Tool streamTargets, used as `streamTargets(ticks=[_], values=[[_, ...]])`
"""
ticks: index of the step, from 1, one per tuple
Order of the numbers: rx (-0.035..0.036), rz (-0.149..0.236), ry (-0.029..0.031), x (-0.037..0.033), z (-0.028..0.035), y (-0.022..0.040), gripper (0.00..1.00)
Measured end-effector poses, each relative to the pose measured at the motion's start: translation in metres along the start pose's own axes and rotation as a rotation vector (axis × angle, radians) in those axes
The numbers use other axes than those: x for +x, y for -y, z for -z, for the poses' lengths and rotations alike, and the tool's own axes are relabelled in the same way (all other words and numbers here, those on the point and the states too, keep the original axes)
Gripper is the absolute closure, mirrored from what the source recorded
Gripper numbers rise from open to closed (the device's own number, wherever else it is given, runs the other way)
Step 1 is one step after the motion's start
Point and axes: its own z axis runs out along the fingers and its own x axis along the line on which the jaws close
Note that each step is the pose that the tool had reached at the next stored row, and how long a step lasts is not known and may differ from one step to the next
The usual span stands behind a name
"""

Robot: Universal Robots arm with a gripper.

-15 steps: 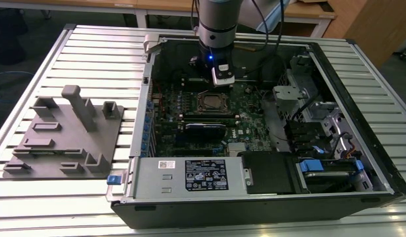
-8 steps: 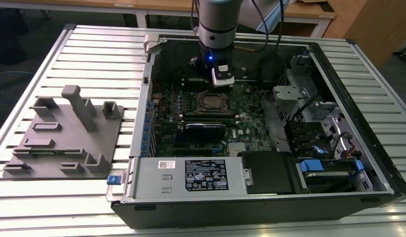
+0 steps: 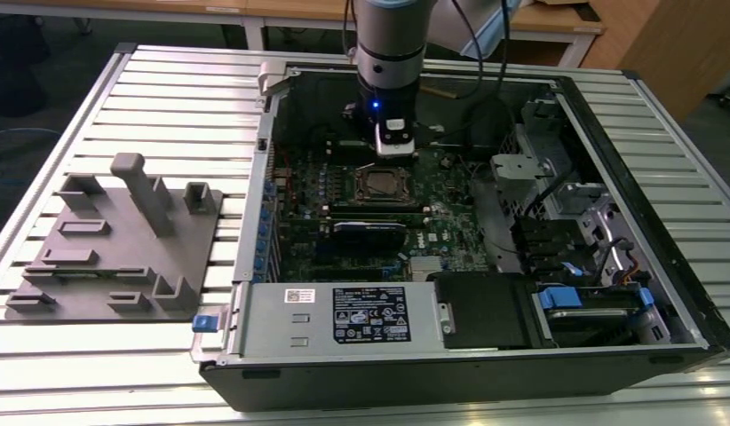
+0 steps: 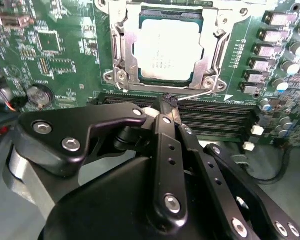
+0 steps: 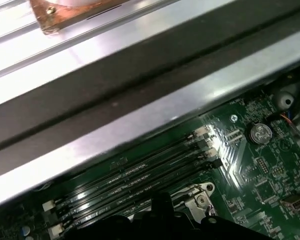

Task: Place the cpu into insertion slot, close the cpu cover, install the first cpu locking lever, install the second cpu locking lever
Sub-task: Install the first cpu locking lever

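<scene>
The cpu [image 4: 165,47] lies flat in the insertion slot [image 3: 382,185] on the green board, its silver top showing. The cpu cover [image 4: 124,55], a silvery frame, lies down around it. A thin wire locking lever [image 4: 199,94] runs along the socket edge nearest my gripper [image 4: 167,102]. The black fingers are pressed together, shut, and their tip touches the free end of that lever beside the black memory slots [image 4: 215,112]. In the exterior view the gripper [image 3: 395,149] hangs just behind the socket. The first wrist view shows a socket corner [image 5: 200,197] by the dark fingertip [image 5: 162,202].
The board sits inside an open computer case [image 3: 649,133] on a slatted metal table [image 3: 163,80]. A grey fixture plate [image 3: 116,240] with upright pegs lies at the exterior view's left. The power supply [image 3: 341,315] and drive cage [image 3: 591,222] crowd the near and right sides.
</scene>
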Motion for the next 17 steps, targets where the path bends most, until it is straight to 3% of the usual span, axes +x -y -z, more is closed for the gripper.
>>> streamTargets(ticks=[5, 17], values=[[-0.0003, -0.062, 0.011, 0.0002, -0.001, -0.0003, 0.89], [-0.0006, -0.125, 0.0222, 0.0029, -0.0033, -0.0051, 0.89]])
